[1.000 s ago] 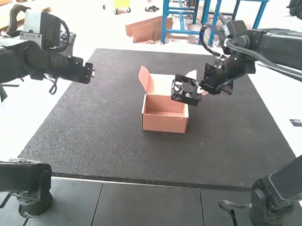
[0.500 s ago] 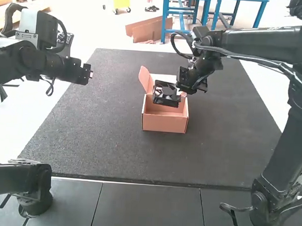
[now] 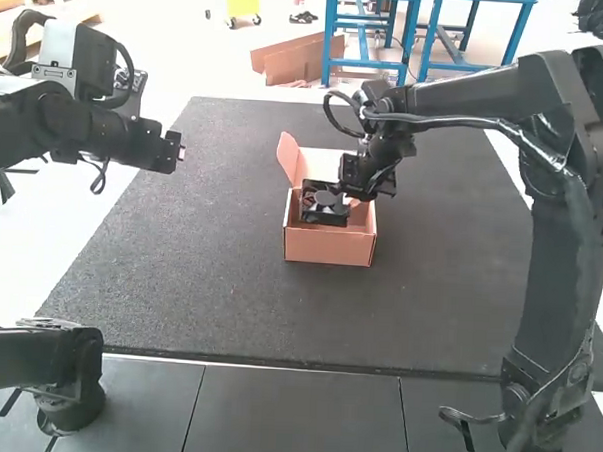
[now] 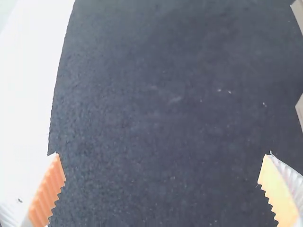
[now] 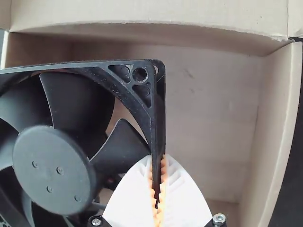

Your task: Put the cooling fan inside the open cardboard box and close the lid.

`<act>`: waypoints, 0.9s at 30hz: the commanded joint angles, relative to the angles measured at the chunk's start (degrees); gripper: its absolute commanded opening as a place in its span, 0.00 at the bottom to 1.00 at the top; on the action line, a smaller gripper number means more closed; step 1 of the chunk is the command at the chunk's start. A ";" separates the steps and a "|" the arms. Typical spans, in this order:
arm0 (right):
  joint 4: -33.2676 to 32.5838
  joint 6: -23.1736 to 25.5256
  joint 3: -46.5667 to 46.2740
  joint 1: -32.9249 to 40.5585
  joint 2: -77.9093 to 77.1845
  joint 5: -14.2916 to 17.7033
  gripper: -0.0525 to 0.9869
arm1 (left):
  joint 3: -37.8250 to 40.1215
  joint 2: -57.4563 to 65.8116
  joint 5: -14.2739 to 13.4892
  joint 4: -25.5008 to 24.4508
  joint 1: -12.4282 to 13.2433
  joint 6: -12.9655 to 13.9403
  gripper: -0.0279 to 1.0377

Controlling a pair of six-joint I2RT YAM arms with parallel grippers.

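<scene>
Black square plastic cooling fan (image 3: 325,204) hangs at the open top of the brown cardboard box (image 3: 329,245), right fingers (image 5: 180,194) pinching its frame, left fingers (image 4: 47,189) spread. Next: release, close lid (image 3: 288,155).

The cardboard box (image 3: 329,234) stands on the table (image 3: 209,272). The cooling fan (image 3: 324,206) sits in the box's open top, with the right hand (image 3: 351,191) gripping it just above. The left hand (image 3: 178,149) hovers well left of the box.
</scene>
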 commanded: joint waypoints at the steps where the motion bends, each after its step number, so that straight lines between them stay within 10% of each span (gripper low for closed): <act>1: 0.66 -0.74 1.81 -0.09 0.13 2.22 0.04 | 1.20 -1.36 0.35 0.04 -0.38 -0.33 0.94; 5: 1.89 -2.50 1.90 -0.18 1.36 2.84 0.09 | 1.37 -1.18 0.44 0.74 -0.38 -0.33 0.94; 8: 2.33 -2.06 2.95 -0.18 1.53 2.66 0.37 | 1.28 -0.22 0.88 1.27 -0.55 -0.15 0.94; 19: -0.13 -2.50 11.74 -1.94 -1.63 -3.23 0.79 | 6.29 9.54 1.23 6.01 -3.80 -0.24 0.94; 27: 0.57 -9.53 8.31 -7.30 -8.92 1.60 0.91 | 11.04 18.50 1.23 11.02 -5.39 -0.33 0.93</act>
